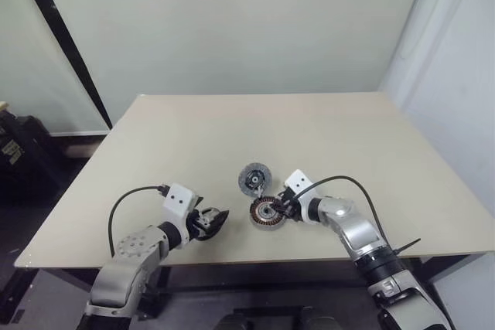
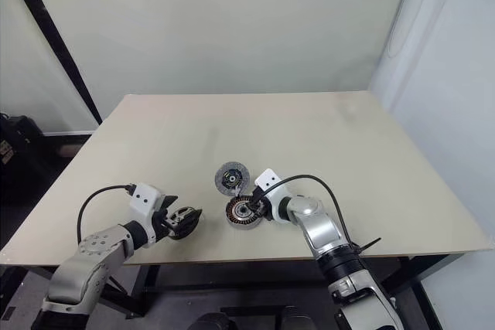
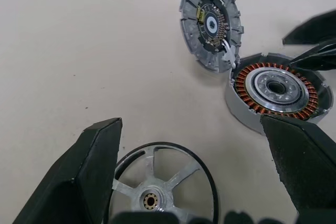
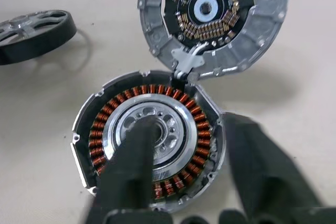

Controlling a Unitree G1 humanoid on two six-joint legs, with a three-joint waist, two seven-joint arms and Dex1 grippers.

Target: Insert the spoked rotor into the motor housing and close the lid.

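Note:
The spoked rotor (image 3: 157, 187), a silvery wheel with a black rim, lies flat on the table between the spread fingers of my left gripper (image 1: 215, 219), which is open. To its right sits the motor housing (image 1: 267, 212), a round grey cup with a copper winding ring and a silvery hub (image 4: 152, 129). The lid (image 4: 212, 19) stands tilted open, joined to the housing's far rim, its inner face showing. My right gripper (image 4: 190, 124) is open at the housing. One finger reaches over the hub and the other is outside the rim.
The beige table (image 1: 255, 129) stretches wide behind the parts, and its front edge (image 1: 255, 262) runs close below both grippers. A black post (image 1: 66, 44) leans at the left, with dark gear (image 1: 19, 152) on the floor beside it.

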